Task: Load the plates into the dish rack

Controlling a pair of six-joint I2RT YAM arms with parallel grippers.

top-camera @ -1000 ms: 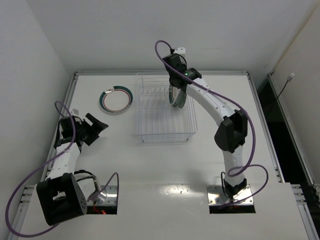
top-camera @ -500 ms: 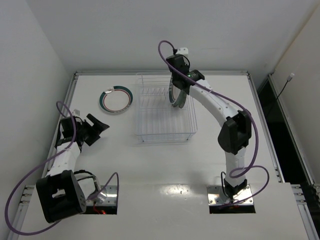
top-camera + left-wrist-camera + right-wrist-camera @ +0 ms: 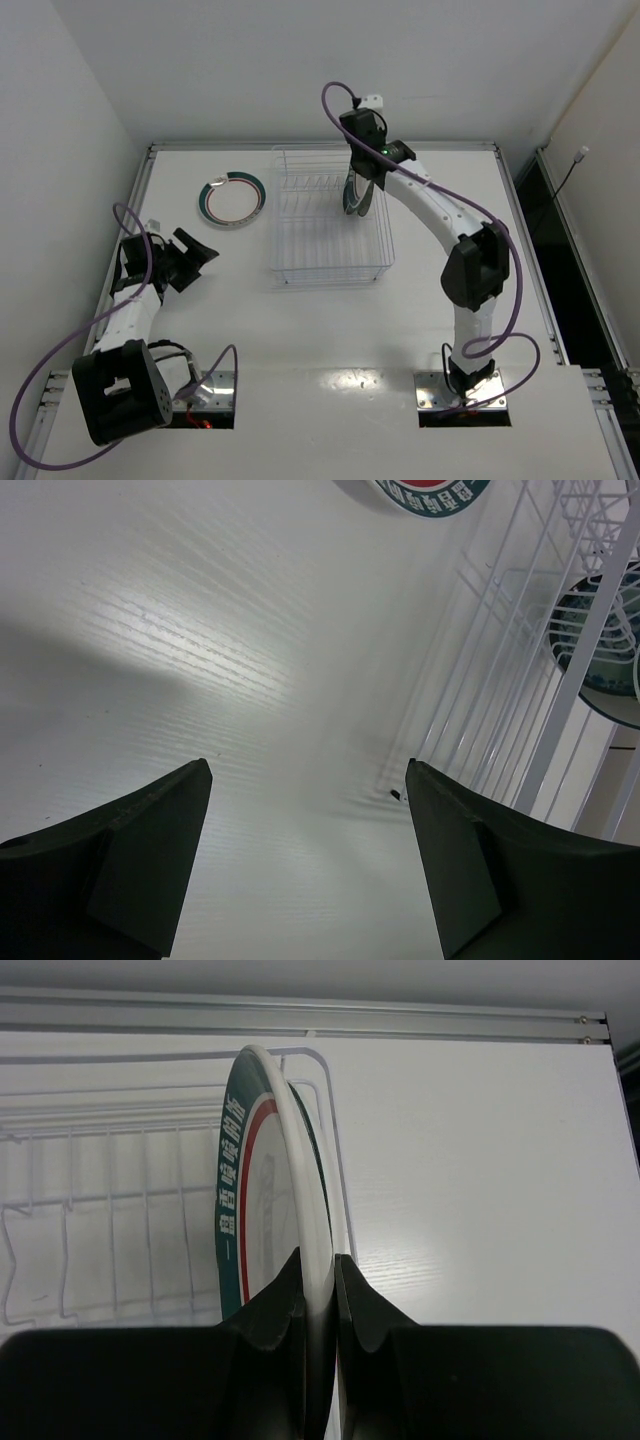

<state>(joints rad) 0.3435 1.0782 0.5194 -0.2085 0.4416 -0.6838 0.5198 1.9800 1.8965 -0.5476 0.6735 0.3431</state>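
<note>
Fingers of my right gripper [image 3: 318,1262] are pinched tight on the rim of a teal-banded plate [image 3: 262,1195]. I hold it upright on its edge over the far right part of the dish rack [image 3: 330,283]. I cannot tell whether its lower edge sits between the tines. My left gripper [image 3: 307,770] hangs with its jaws spread wide and nothing between them, low over the table [image 3: 320,340], near the rack's left side. A second plate [image 3: 232,198] with the same teal rim lies flat on the table, just beside the rack's far left corner.
</note>
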